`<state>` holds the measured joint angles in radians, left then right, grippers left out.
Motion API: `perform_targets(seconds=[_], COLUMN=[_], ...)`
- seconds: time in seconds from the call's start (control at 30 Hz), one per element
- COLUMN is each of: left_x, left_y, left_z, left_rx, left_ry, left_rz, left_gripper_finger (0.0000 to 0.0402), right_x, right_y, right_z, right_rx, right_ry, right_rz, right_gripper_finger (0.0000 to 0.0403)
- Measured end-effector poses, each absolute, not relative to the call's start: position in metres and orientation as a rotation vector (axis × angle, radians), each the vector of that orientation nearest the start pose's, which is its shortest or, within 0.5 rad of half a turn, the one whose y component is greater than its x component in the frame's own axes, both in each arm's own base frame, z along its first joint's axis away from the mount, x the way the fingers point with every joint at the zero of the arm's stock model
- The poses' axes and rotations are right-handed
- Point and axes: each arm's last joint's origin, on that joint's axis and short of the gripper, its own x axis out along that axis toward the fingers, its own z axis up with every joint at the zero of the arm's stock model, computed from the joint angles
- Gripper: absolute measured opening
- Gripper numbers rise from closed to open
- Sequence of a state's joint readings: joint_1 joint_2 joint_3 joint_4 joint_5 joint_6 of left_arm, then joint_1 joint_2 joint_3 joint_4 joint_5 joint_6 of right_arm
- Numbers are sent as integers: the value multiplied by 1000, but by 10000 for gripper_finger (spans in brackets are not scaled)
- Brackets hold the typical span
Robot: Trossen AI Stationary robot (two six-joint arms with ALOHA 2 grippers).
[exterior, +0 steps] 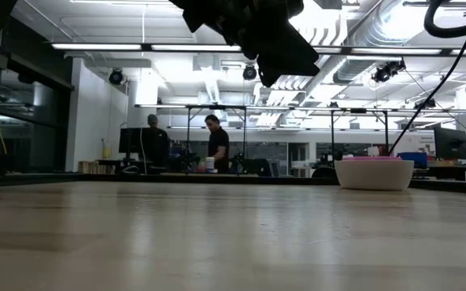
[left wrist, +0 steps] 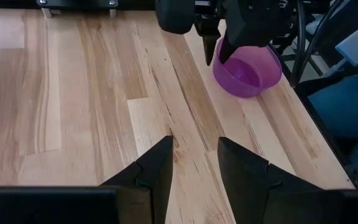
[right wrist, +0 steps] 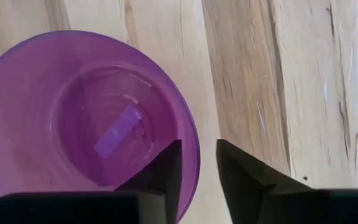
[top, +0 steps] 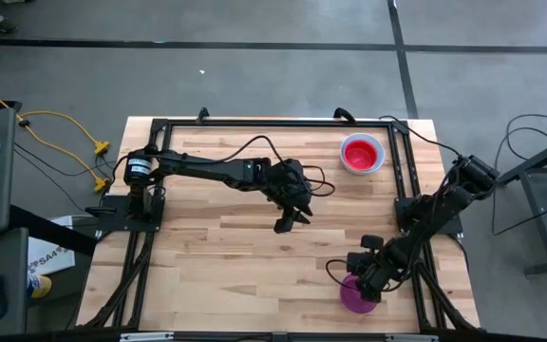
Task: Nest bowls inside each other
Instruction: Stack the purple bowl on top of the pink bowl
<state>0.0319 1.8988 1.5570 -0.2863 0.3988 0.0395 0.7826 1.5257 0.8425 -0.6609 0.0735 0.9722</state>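
One bowl point(top: 357, 294) sits well apart from a bowl stack point(top: 363, 154).

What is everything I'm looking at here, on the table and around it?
Purple bowl: one, purple, near the table's front edge on the right side, one finger of the right gripper inside its rim, the other outside.
Stack of bowls: one stack, red inside a pale outer bowl, far right part of the table; how many are nested cannot be told.
Table: one, light wood with a black frame.
Yellow cable: one, on the floor left of the table.
People: two, dark clothes, in the room behind.
Left gripper: one, black, open, above the table's middle.
Right gripper: one, black, at the purple bowl's rim.
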Motion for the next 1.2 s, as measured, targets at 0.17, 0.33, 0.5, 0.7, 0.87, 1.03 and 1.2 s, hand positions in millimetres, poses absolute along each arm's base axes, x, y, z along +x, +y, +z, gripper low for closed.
perform_targets(seconds=[0.17, 0.33, 0.5, 0.7, 0.87, 1.03, 1.2], left_x=[433, 433, 433, 433, 433, 433, 433], left_y=[3, 3, 3, 3, 3, 3, 3], left_z=[272, 272, 272, 272, 272, 272, 272], left_rx=[-97, -97, -97, -97, -97, -97, -97], left_ry=[610, 610, 610, 610, 610, 610, 610], left_rz=[-367, -367, -367, -366, -366, -367, -366], left_gripper_finger=[127, 127, 127, 127, 127, 127, 127], right_x=[184, 184, 184, 184, 175, 164, 158], right_y=[180, 180, 179, 171, 150, 120, 91], right_z=[165, 165, 168, 173, 193, 217, 235], right_rx=[249, 249, 255, 249, 254, 275, 329], right_ry=[1361, 1360, 1355, 1349, 1293, 1234, 1155], right_rz=[-53, -53, -50, -92, -208, -336, -426], right_gripper_finger=[49, 15, 6, 5, 4, 4, 4])
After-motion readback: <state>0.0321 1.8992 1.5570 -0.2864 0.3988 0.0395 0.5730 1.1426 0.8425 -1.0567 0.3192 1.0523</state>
